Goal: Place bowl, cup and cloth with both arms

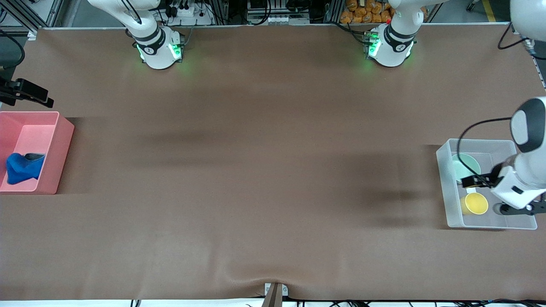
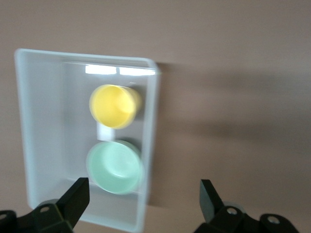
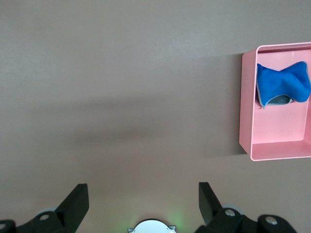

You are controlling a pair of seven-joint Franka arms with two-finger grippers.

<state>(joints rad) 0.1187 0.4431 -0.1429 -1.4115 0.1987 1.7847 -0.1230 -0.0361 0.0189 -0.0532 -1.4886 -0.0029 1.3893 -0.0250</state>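
The mint-green bowl (image 1: 466, 167) and the yellow cup (image 1: 475, 203) stand side by side in a clear plastic bin (image 1: 443, 187) at the left arm's end of the table, the cup nearer the front camera. My left gripper (image 1: 518, 209) hangs above that bin, open and empty. In the left wrist view, the bowl (image 2: 115, 166), the cup (image 2: 113, 106) and the bin (image 2: 24, 136) lie below the gripper (image 2: 143, 204). The blue cloth (image 1: 21, 168) lies crumpled in a pink bin (image 1: 64, 145) at the right arm's end. My right gripper (image 3: 143, 204) is open and empty, high over bare table, apart from the cloth (image 3: 284, 82).
The brown table mat (image 1: 264, 170) stretches between the two bins. The right arm's green-lit base (image 3: 153, 227) shows under the right gripper. The pink bin (image 3: 272, 141) also shows in the right wrist view. In the front view, my right gripper juts in above the pink bin.
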